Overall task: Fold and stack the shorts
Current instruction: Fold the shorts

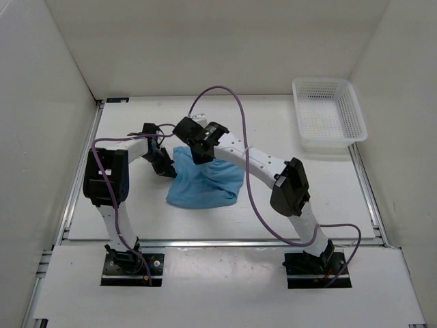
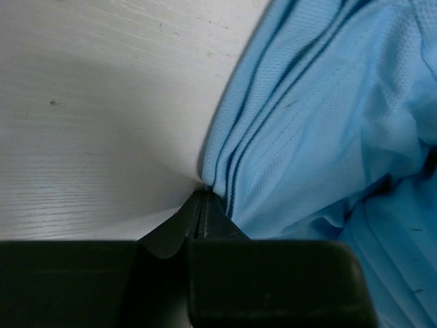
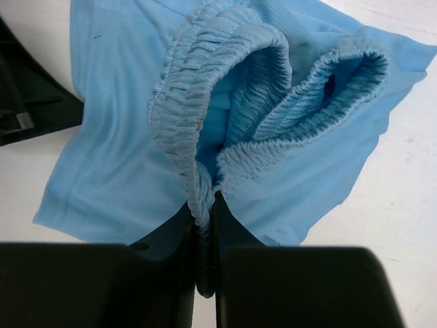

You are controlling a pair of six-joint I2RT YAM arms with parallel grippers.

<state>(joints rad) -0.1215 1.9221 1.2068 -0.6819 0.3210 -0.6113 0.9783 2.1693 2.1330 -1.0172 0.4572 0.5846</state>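
Left pincer [image 2: 202, 208]: pressed together on a side edge of the light blue soft fabric shorts [image 1: 205, 183], with the cloth gathering into its tips. Right pincer [image 3: 205, 232]: pinching the gathered elastic waistband [image 3: 205, 89]. Shorts: bunched near the middle of the white table [image 1: 341, 198], between both arms. White plastic mesh basket [image 1: 328, 113]: far right corner, well apart. Progress: judged early. No neat fold shows; flattening, folding and stacking all remain.
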